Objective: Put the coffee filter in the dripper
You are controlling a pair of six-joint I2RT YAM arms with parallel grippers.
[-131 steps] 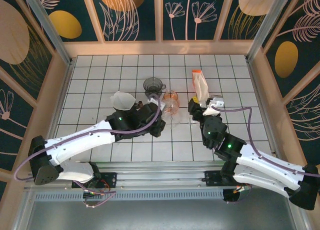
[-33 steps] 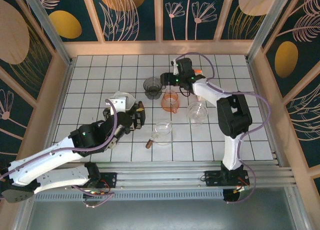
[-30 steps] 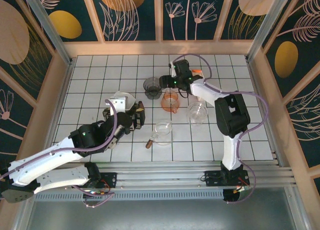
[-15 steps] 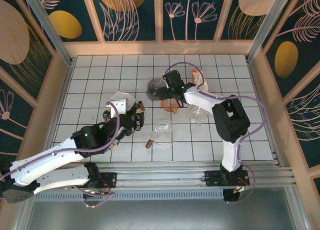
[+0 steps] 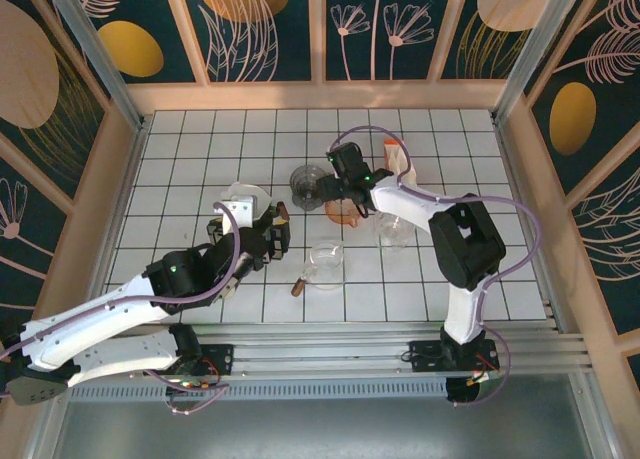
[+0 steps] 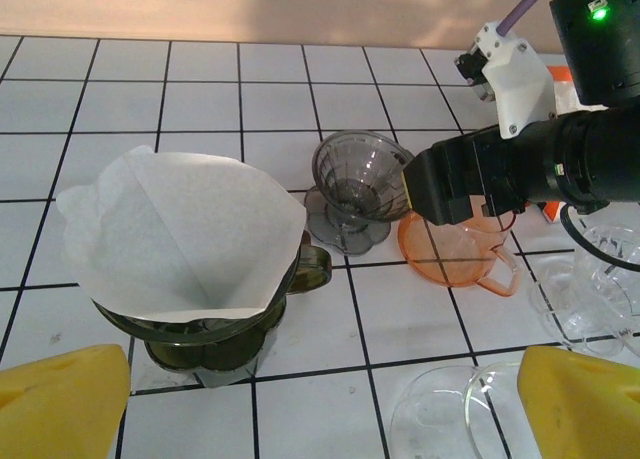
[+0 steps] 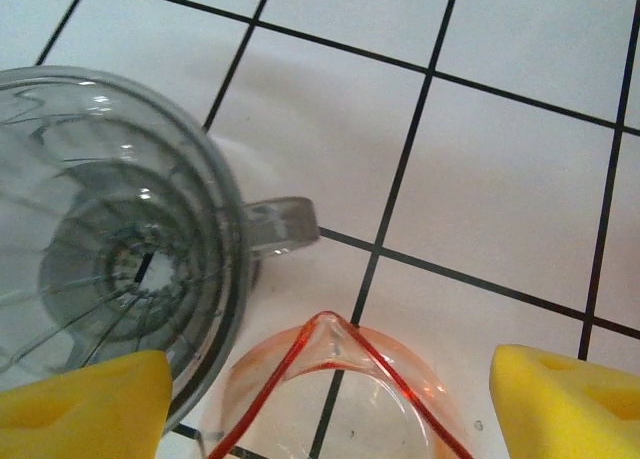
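Your left claw [image 6: 320, 407] hangs released, its yellow pads wide apart, just short of the dark dripper [image 6: 215, 339], where the white coffee filter [image 6: 180, 229] sits as an open cone. The left arm [image 5: 120, 299] lies low, stretched from the near left corner toward the middle of the tabletop [image 5: 200, 139]. Your right claw [image 7: 320, 409] is spread too and grips nothing. It hovers over the orange cup [image 7: 345, 364], beside the grey dripper [image 7: 110, 239]. The right arm [image 5: 462, 241] bends at the elbow, reaching far and leftward.
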